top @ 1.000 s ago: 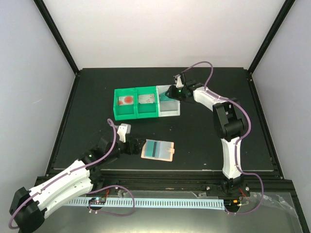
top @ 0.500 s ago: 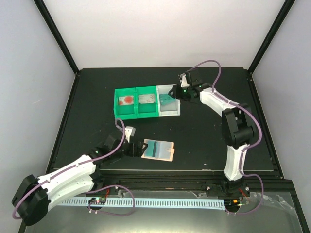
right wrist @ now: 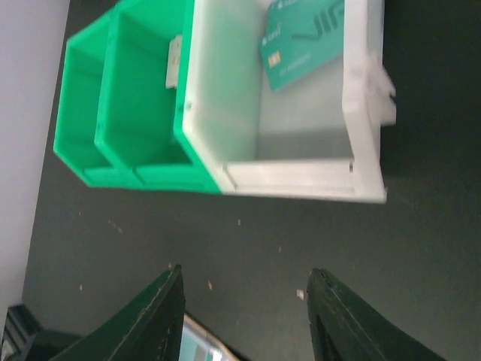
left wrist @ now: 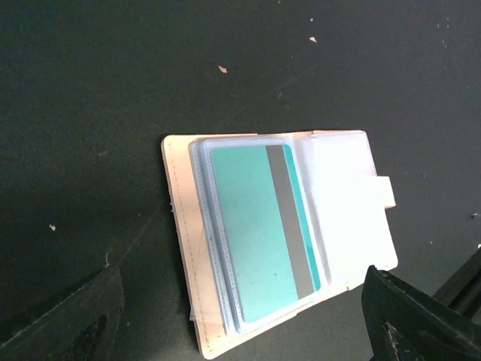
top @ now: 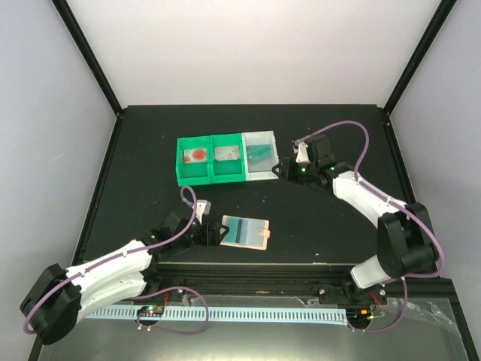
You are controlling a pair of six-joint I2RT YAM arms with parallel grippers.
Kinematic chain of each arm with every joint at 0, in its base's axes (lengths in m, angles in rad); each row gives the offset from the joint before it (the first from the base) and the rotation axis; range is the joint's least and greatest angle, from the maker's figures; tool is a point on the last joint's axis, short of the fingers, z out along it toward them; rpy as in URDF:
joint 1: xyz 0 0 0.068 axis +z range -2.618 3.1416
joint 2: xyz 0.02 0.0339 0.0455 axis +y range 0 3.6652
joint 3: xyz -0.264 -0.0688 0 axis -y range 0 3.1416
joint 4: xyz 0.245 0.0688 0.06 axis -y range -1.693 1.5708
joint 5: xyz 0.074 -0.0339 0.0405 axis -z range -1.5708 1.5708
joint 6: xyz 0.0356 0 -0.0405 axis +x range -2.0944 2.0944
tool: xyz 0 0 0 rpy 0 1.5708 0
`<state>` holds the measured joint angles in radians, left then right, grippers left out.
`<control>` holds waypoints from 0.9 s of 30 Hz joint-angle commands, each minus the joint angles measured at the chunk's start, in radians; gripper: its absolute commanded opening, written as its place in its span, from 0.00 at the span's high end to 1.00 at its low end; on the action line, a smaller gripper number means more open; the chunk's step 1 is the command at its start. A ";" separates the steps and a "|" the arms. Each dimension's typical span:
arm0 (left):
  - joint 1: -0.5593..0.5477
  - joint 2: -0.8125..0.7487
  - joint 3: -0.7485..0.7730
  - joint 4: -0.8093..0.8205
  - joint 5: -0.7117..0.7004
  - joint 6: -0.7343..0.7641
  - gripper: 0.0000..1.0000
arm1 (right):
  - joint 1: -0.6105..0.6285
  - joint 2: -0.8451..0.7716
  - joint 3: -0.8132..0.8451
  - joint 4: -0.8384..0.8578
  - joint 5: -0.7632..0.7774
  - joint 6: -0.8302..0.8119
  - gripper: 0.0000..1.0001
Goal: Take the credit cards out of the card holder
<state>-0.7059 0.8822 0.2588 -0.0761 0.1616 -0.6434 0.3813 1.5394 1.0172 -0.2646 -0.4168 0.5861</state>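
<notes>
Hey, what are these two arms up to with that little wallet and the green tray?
Two robot arms are taking cards out of a card holder. It lies open on the table near the arms, with a teal credit card tucked in its pocket. The left tool sits open right beside it, gripping nothing. A second credit card already lies in the white compartment of the bin tray, and the right tool, open and empty, hangs just beside that compartment.
</notes>
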 commanded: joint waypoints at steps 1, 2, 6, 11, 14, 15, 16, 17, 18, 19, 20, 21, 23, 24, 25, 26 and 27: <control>0.007 0.024 -0.012 0.066 0.034 -0.031 0.13 | 0.025 -0.122 -0.121 0.040 -0.016 0.018 0.55; 0.007 0.032 -0.014 0.077 0.040 -0.035 0.15 | 0.030 -0.147 -0.147 0.037 -0.019 0.023 0.55; 0.006 0.088 -0.018 0.153 0.088 -0.045 0.21 | 0.058 -0.245 -0.266 0.054 -0.030 0.053 0.55; 0.007 0.186 -0.022 0.284 0.151 -0.058 0.27 | 0.135 -0.348 -0.378 0.088 0.018 0.095 0.56; 0.007 0.246 -0.019 0.348 0.192 -0.075 0.31 | 0.185 -0.374 -0.439 0.136 0.043 0.123 0.56; 0.007 0.263 -0.016 0.358 0.198 -0.077 0.32 | 0.194 -0.373 -0.457 0.155 0.049 0.130 0.56; 0.007 0.281 -0.013 0.365 0.209 -0.078 0.34 | 0.206 -0.367 -0.472 0.171 0.051 0.134 0.56; 0.007 0.294 -0.012 0.370 0.215 -0.080 0.36 | 0.220 -0.359 -0.487 0.192 0.054 0.135 0.57; 0.006 0.305 -0.013 0.370 0.218 -0.082 0.37 | 0.230 -0.346 -0.500 0.212 0.056 0.135 0.57; 0.006 0.311 -0.016 0.371 0.219 -0.085 0.38 | 0.240 -0.330 -0.510 0.230 0.054 0.131 0.57; 0.006 0.313 -0.020 0.371 0.220 -0.089 0.39 | 0.249 -0.309 -0.517 0.245 0.052 0.122 0.57; 0.005 0.312 -0.028 0.372 0.220 -0.091 0.39 | 0.259 -0.287 -0.520 0.257 0.052 0.115 0.57; 0.004 0.303 -0.044 0.375 0.220 -0.105 0.40 | 0.278 -0.241 -0.521 0.273 0.061 0.109 0.57; 0.003 0.294 -0.054 0.376 0.220 -0.114 0.41 | 0.289 -0.221 -0.521 0.284 0.064 0.110 0.57; 0.001 0.285 -0.069 0.377 0.222 -0.123 0.41 | 0.299 -0.201 -0.522 0.297 0.065 0.110 0.57; -0.001 0.273 -0.079 0.375 0.222 -0.133 0.42 | 0.309 -0.185 -0.521 0.309 0.067 0.109 0.58; -0.002 0.259 -0.088 0.373 0.223 -0.140 0.42 | 0.322 -0.169 -0.518 0.318 0.070 0.109 0.58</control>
<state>-0.7063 1.1828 0.2092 0.2642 0.3607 -0.7422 0.6647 1.3224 0.4988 -0.0372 -0.3756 0.7013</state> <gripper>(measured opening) 0.587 0.426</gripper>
